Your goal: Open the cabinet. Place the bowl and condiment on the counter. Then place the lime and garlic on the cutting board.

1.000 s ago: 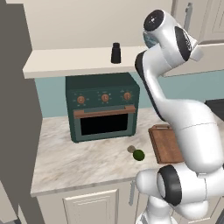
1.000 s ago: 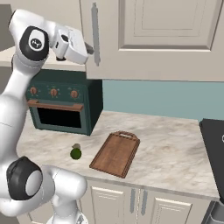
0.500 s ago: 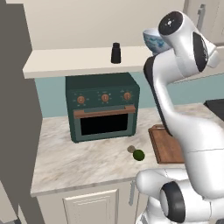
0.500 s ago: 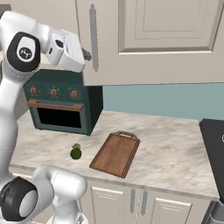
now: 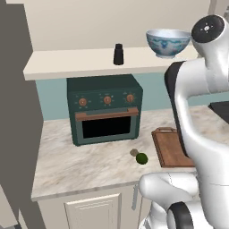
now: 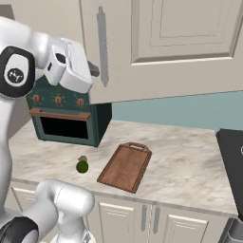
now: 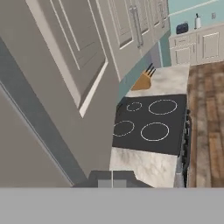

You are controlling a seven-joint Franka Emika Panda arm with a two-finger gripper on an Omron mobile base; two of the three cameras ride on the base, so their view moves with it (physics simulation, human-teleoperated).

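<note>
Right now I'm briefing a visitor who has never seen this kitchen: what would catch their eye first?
The big white robot arm rearing up in front of the counter. Next, the blue-patterned bowl and the small black condiment on the shelf of the opened cabinet, above a dark green oven. Below, the lime lies beside the cutting board.

Both base cameras are looking forward and down from behind the white arm, left and right, sharing the dark green countertop oven [image 5: 105, 109] [image 6: 66, 114]. The hand camera is sitting close against a cream panelled cabinet door [image 7: 74, 65], facing the black cooktop [image 7: 151, 124] beyond it.
</note>
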